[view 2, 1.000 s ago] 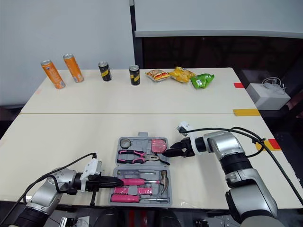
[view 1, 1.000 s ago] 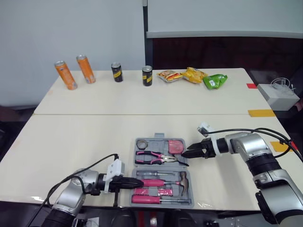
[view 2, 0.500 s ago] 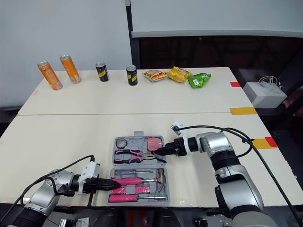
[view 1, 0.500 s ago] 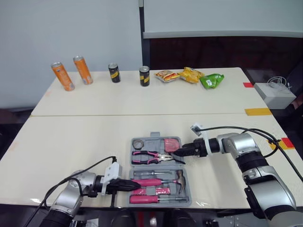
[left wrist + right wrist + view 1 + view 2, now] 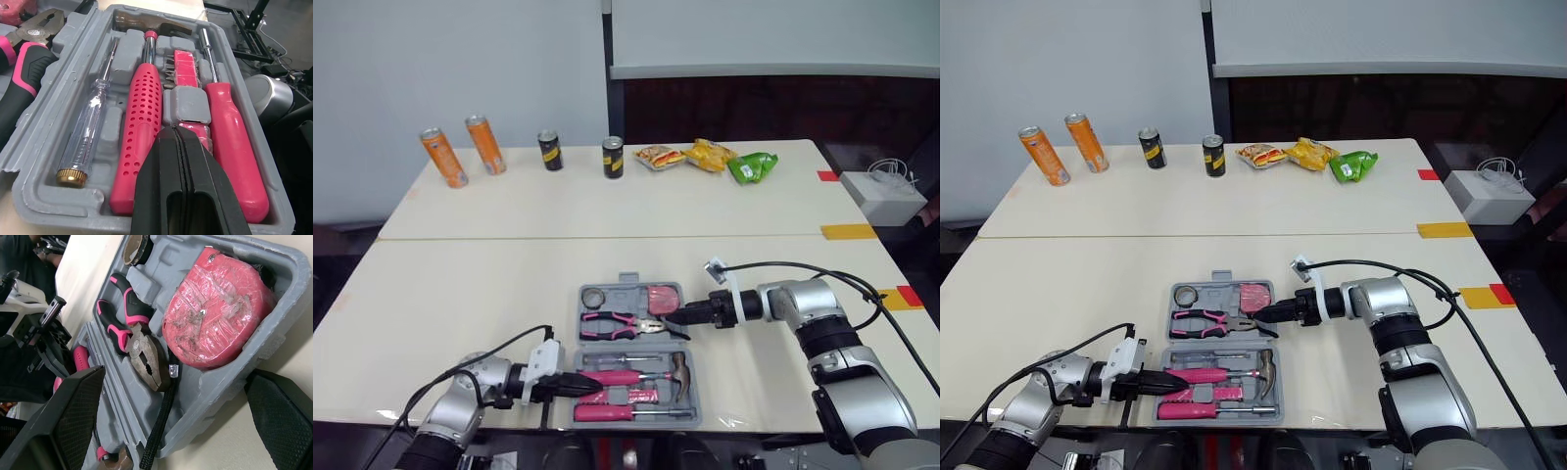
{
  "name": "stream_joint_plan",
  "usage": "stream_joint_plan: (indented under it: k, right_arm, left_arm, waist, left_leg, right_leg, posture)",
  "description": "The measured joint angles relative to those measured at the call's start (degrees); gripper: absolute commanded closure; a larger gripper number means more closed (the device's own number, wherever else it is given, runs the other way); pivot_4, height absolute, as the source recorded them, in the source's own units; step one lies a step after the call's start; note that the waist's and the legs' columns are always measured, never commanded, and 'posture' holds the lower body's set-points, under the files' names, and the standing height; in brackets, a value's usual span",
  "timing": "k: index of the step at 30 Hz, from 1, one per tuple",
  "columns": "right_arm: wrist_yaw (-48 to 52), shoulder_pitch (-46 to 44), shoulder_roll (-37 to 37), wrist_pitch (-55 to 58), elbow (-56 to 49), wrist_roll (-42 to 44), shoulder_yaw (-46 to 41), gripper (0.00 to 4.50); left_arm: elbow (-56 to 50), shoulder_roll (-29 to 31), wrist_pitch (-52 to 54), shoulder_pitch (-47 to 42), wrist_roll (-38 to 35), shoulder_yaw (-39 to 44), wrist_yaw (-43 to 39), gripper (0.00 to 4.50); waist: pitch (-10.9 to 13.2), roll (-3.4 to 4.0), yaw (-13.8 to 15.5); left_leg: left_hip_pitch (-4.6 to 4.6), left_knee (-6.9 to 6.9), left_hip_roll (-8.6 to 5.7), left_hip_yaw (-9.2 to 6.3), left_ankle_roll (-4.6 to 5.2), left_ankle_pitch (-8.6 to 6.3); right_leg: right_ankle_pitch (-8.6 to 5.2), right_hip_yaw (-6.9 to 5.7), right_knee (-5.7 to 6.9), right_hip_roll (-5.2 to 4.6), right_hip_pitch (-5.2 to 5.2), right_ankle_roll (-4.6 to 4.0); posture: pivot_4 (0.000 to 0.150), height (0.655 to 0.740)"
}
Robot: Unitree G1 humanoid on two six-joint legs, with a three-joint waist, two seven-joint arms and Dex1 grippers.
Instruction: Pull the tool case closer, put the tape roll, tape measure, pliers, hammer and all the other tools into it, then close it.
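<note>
The grey tool case (image 5: 625, 292) lies open near the table's front edge. Its upper half holds the tape roll (image 5: 593, 297), pink tape measure (image 5: 660, 297) and pliers (image 5: 617, 321). The lower half holds the hammer (image 5: 626, 377), a pink screwdriver (image 5: 232, 142) and a clear one (image 5: 90, 132). My left gripper (image 5: 592, 389) is shut, its tip over the case's left end above the pink bit holder. My right gripper (image 5: 672, 318) is open at the case's right edge, with the rim beside the tape measure (image 5: 215, 308) between its fingers (image 5: 63, 421).
On the far table stand two orange cans (image 5: 442, 157), two dark cans (image 5: 613, 157) and snack packets (image 5: 710, 155). A white box (image 5: 884, 192) with a cable sits at the right. Orange tape marks (image 5: 847, 232) lie on the right edge. A black strap (image 5: 161, 421) hangs over the case rim.
My right gripper has moved left along the table and the case has shifted slightly left with it. The left gripper stays shut at the case's left end.
</note>
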Motion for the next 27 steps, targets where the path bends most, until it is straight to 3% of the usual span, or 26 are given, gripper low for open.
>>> stream_joint_plan:
  k: [20, 27]
  right_arm:
    - [0.1, 4.2, -0.7, 3.7, -7.7, 6.3, -6.4, 0.0]
    - [0.0, 6.9, -1.9, 7.4, -14.9, 11.2, -9.0, 0.0]
  left_arm:
    - [1.1, 0.4, -2.0, 0.0, 0.0, -0.4, 0.0, 4.48]
    - [-1.1, 1.4, -0.9, 1.3, -0.8, 0.0, 0.3, 4.48]
  waist:
    - [0.0, 0.04, -0.1]
    - [0.0, 0.06, 0.0]
  left_leg:
    - [0.04, -0.07, 0.0, 0.01, -0.02, 0.0]
    - [0.02, -0.12, 0.0, 0.01, -0.07, 0.03]
  right_leg:
    - [-0.01, 0.01, -0.02, 0.01, -0.01, -0.01]
    - [-0.01, 0.01, -0.09, 0.01, -0.01, -0.01]
  posture:
    - [0.15, 0.74]
    - [0.15, 0.74]
